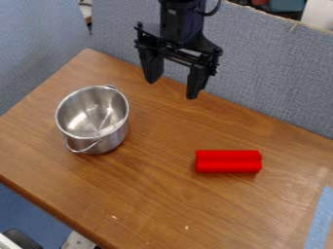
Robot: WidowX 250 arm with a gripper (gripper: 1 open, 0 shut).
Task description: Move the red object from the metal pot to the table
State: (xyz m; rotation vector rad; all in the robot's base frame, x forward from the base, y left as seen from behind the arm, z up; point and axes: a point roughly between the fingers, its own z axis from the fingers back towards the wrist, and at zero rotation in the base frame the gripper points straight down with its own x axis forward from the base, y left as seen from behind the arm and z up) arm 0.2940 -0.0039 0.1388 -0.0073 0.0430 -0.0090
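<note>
In the single camera view, the red block (229, 161) is seen lying on the table (163, 190), at the lower right of the frame, well apart from the pot (92, 119). The pot is placed upright at the left, its thin handle hung down along the near side. At the top centre, the gripper (176, 78) is held above the far part of the table, fingers pointed downward and spread wide, with nothing gripped between them. A blue surface (33, 209) is shown at the lower left.
</note>
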